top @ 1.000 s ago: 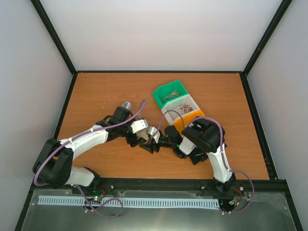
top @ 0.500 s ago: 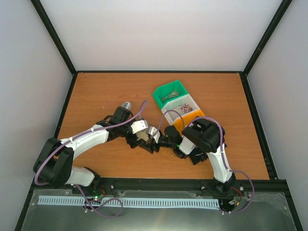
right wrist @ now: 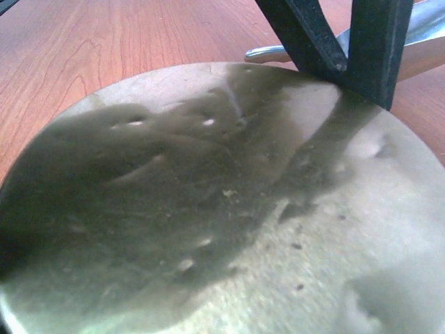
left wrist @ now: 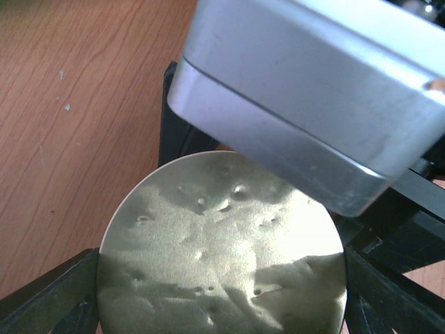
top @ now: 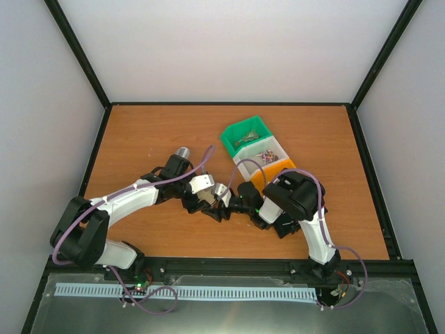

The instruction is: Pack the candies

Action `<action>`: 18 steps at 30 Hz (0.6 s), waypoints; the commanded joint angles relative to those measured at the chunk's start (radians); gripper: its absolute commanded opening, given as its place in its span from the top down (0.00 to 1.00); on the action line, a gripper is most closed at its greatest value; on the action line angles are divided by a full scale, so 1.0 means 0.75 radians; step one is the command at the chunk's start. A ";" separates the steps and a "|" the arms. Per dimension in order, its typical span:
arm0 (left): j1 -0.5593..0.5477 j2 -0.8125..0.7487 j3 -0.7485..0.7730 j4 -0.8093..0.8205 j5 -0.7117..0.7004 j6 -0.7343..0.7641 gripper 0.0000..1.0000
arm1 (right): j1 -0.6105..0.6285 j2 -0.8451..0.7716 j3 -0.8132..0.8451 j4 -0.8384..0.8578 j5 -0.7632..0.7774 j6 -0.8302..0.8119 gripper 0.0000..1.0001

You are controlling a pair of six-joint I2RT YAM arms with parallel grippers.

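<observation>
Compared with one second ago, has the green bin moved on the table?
No. The green bin keeps the same place and angle against the far edge of the table, and it is still right beside the white bin.

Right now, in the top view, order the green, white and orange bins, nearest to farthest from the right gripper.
1. Orange bin, just beyond the right gripper.
2. White bin, middle of the row.
3. Green bin, far end.

Top view: bright, even overhead light, with faint shadows under the arms on the table [top: 160, 132]. Candies [top: 266, 156] are mere specks.
Left wrist: disc [left wrist: 222, 250] soft-focus, bright toward 2 o'clock, shaded at 7.
Right wrist: disc blurred, dark at 9 o'clock, pale at 4.
</observation>
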 commanded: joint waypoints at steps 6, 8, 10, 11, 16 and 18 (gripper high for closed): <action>-0.007 -0.011 0.029 -0.154 0.103 0.285 0.27 | 0.017 0.025 0.004 -0.034 -0.235 -0.077 0.51; -0.006 -0.005 0.018 -0.175 0.105 0.368 0.30 | 0.018 0.019 0.012 -0.053 -0.307 -0.090 0.51; -0.007 0.009 0.012 -0.246 0.104 0.435 0.32 | 0.017 0.014 0.023 -0.076 -0.342 -0.105 0.47; -0.006 0.015 0.009 -0.251 0.100 0.443 0.33 | 0.017 0.011 0.029 -0.086 -0.342 -0.110 0.45; -0.001 0.019 -0.020 -0.140 0.034 0.318 0.36 | 0.017 -0.013 0.022 -0.083 -0.221 -0.065 0.13; 0.005 0.010 -0.029 -0.053 -0.043 0.217 0.36 | 0.017 -0.014 -0.004 -0.023 -0.109 -0.009 0.08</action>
